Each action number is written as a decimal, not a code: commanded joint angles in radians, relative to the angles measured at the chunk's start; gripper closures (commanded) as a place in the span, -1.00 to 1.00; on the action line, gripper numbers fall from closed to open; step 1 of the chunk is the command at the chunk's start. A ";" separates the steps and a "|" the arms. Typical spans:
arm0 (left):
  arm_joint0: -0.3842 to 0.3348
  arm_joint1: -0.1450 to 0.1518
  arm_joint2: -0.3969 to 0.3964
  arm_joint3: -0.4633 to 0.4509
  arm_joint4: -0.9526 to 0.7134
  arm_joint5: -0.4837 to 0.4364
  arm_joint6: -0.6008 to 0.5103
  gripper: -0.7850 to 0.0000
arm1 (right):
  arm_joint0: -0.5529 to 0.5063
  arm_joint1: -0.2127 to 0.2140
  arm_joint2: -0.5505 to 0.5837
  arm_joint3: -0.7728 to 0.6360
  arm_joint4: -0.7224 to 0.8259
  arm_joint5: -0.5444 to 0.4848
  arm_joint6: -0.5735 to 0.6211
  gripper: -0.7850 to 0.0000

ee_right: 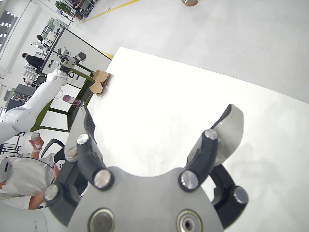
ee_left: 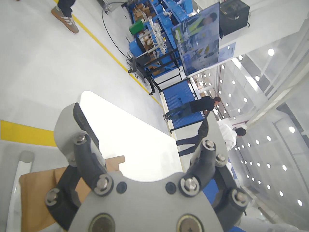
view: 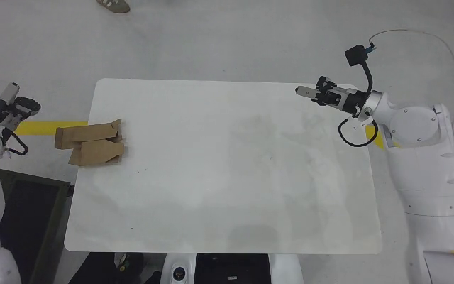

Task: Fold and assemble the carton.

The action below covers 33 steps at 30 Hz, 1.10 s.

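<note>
A brown cardboard carton (view: 92, 142) lies flat and unfolded at the left edge of the white table (view: 227, 177), part of it hanging over the edge. My left gripper (ee_left: 144, 124) is open and empty, off the table's left side and above the carton (ee_left: 43, 179). In the top view the left gripper (view: 15, 105) sits beyond the table's left edge. My right gripper (view: 305, 91) is over the table's far right corner, open and empty, pointing toward the carton (ee_right: 100, 83) across the table. In its own view the right gripper (ee_right: 158, 114) has its fingers wide apart.
A dark green frame stand (view: 28, 213) is beside the table's left front. A yellow floor line (view: 32, 128) runs past the left edge. The table between the carton and the right gripper is bare.
</note>
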 commanded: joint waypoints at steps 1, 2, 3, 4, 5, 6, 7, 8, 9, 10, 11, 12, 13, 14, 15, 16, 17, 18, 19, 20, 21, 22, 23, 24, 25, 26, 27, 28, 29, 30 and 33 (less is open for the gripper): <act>0.014 0.003 -0.007 0.023 0.001 0.011 0.026 -1.00 | 0.000 0.000 0.000 0.000 0.000 0.000 0.000 -1.00; 0.021 0.003 -0.009 0.032 -0.003 0.018 0.034 -1.00 | 0.000 0.000 0.000 0.000 0.000 0.000 0.000 -1.00; 0.028 0.004 -0.009 0.040 0.000 0.021 0.043 -1.00 | 0.000 0.000 0.000 0.000 0.000 0.000 0.000 -1.00; 0.035 0.004 -0.008 0.047 0.007 0.025 0.055 -1.00 | 0.000 0.000 0.000 0.000 0.000 0.000 0.000 -1.00; 0.041 0.003 -0.007 0.053 0.007 0.031 0.063 -1.00 | 0.000 0.000 0.000 0.000 0.000 0.000 0.000 -1.00; 0.048 0.003 -0.004 0.059 0.013 0.032 0.073 -1.00 | 0.000 0.000 0.000 0.000 0.000 0.000 0.000 -1.00; 0.055 0.002 0.000 0.064 0.023 0.034 0.087 -1.00 | 0.000 0.000 0.000 0.000 0.000 0.000 0.000 -1.00; 0.060 0.001 0.002 0.070 0.025 0.038 0.099 -1.00 | 0.000 0.000 0.000 0.000 0.000 0.000 0.000 -1.00; 0.067 -0.001 0.006 0.077 0.032 0.043 0.112 -1.00 | 0.000 0.000 0.000 0.000 0.000 0.000 0.000 -1.00; 0.073 -0.001 0.011 0.081 0.046 0.047 0.127 -1.00 | 0.000 0.000 0.000 0.000 0.000 0.000 0.000 -1.00; 0.077 -0.003 0.016 0.085 0.055 0.051 0.141 -1.00 | 0.000 0.000 0.000 0.000 0.000 0.000 0.000 -1.00; 0.081 -0.006 0.022 0.087 0.058 0.059 0.147 -1.00 | 0.000 0.000 0.000 0.000 0.000 0.000 0.000 -1.00; 0.085 -0.009 0.029 0.088 0.059 0.066 0.149 -1.00 | 0.000 0.000 0.000 0.000 0.000 0.000 0.000 -1.00; 0.091 -0.012 0.036 0.088 0.065 0.070 0.153 -1.00 | 0.000 0.000 0.000 0.000 0.000 0.000 0.000 -1.00; 0.095 -0.015 0.043 0.089 0.069 0.076 0.159 -1.00 | 0.000 0.000 0.000 0.000 0.000 0.000 0.000 -1.00; 0.099 -0.019 0.051 0.089 0.072 0.081 0.163 -1.00 | 0.000 0.000 0.000 0.000 0.000 0.000 0.000 -1.00; 0.103 -0.022 0.059 0.089 0.076 0.085 0.165 -1.00 | 0.000 0.000 0.000 0.000 0.000 0.000 0.000 -1.00; 0.106 -0.026 0.068 0.090 0.084 0.087 0.171 -1.00 | 0.000 0.000 0.000 0.000 0.000 0.000 0.000 -1.00; 0.108 -0.029 0.078 0.091 0.094 0.089 0.177 -1.00 | 0.000 0.000 0.000 0.000 0.000 0.000 0.000 -1.00; 0.110 -0.033 0.087 0.092 0.101 0.092 0.180 -1.00 | 0.000 0.000 0.000 0.000 0.000 0.000 0.000 -1.00; 0.110 -0.036 0.094 0.093 0.105 0.092 0.181 -1.00 | 0.000 0.000 0.000 0.000 0.000 0.000 0.000 -1.00; 0.112 -0.039 0.104 0.092 0.120 0.087 0.179 -1.00 | 0.000 0.000 0.000 0.000 0.000 0.000 0.000 -1.00; 0.112 -0.039 0.114 0.079 0.143 0.064 0.180 -1.00 | 0.000 0.000 0.000 0.000 0.000 0.000 0.000 -1.00; 0.111 -0.044 0.118 0.082 0.125 0.069 0.165 -1.00 | 0.000 0.000 0.000 0.000 0.000 0.000 0.000 -1.00; 0.110 -0.045 0.124 0.079 0.133 0.066 0.163 -1.00 | 0.000 0.000 0.000 0.000 0.000 0.000 0.000 -1.00; 0.109 -0.048 0.129 0.080 0.135 0.065 0.160 -1.00 | 0.000 0.000 0.000 0.000 0.000 0.000 0.000 -1.00; 0.108 -0.050 0.133 0.084 0.137 0.067 0.163 -1.00 | 0.000 0.000 0.000 0.000 0.000 0.000 0.000 -1.00; 0.106 -0.052 0.137 0.086 0.134 0.070 0.163 -1.00 | 0.000 0.000 0.000 0.000 0.000 0.000 0.000 -1.00; 0.103 -0.054 0.140 0.088 0.134 0.071 0.160 -1.00 | 0.000 0.000 0.000 0.000 0.000 0.000 0.000 -1.00; 0.101 -0.055 0.145 0.091 0.138 0.074 0.156 -1.00 | 0.000 0.000 0.000 0.000 0.000 0.000 0.000 -1.00; 0.092 -0.059 0.157 0.098 0.143 0.075 0.141 -1.00 | 0.000 0.000 0.000 0.000 0.000 0.000 0.000 -1.00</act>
